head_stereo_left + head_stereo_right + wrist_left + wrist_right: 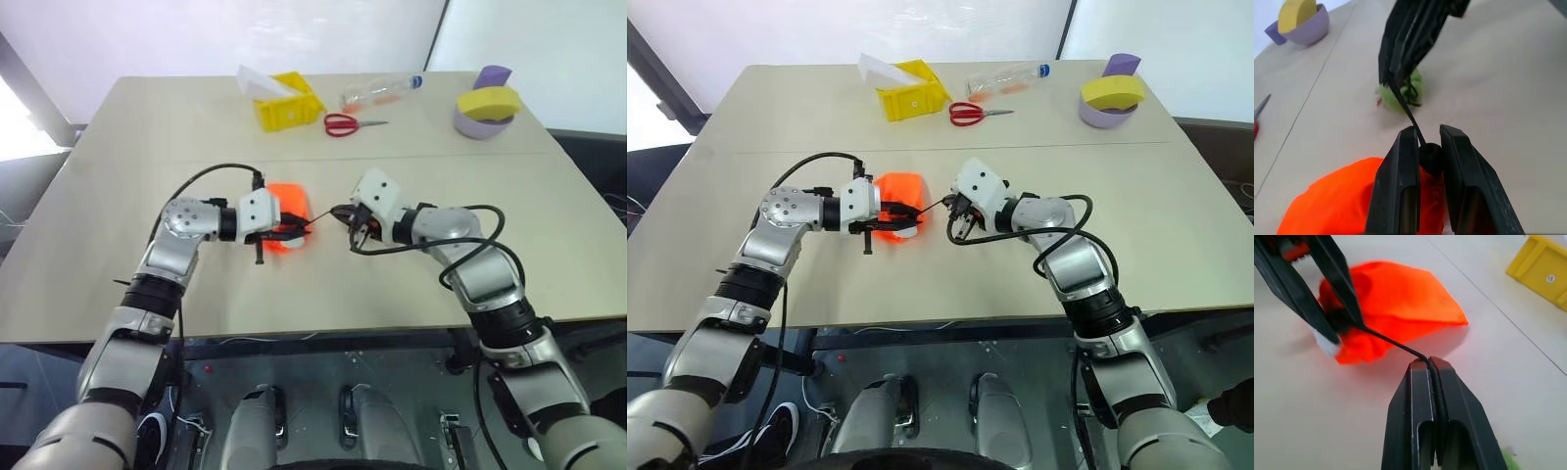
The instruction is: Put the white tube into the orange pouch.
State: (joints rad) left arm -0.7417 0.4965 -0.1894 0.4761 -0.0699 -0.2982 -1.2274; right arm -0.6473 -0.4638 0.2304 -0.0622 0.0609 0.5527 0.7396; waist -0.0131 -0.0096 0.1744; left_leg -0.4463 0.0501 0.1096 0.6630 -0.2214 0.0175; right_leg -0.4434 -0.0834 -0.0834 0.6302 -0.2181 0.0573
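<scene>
Two grippers work the mouth of the orange pouch (pixel 290 206), which lies on the table (pixel 118 206) between the arms. The right gripper (pixel 1430 363) has its fingers pressed tight on the dark cord (pixel 1393 343), drawn taut toward the pouch; the left gripper (pixel 1427 147) is clamped on the dark knot or bead on the cord at the pouch's neck. A small white piece (pixel 1327 345) — toggle or tube, hard to tell — sits at the pouch's neck. Even if that is the white tube, how far inside it is can't be made out. Judging by the taut cord, the job looks near its end — cinching the pouch shut — though that stays unconfirmed.
</scene>
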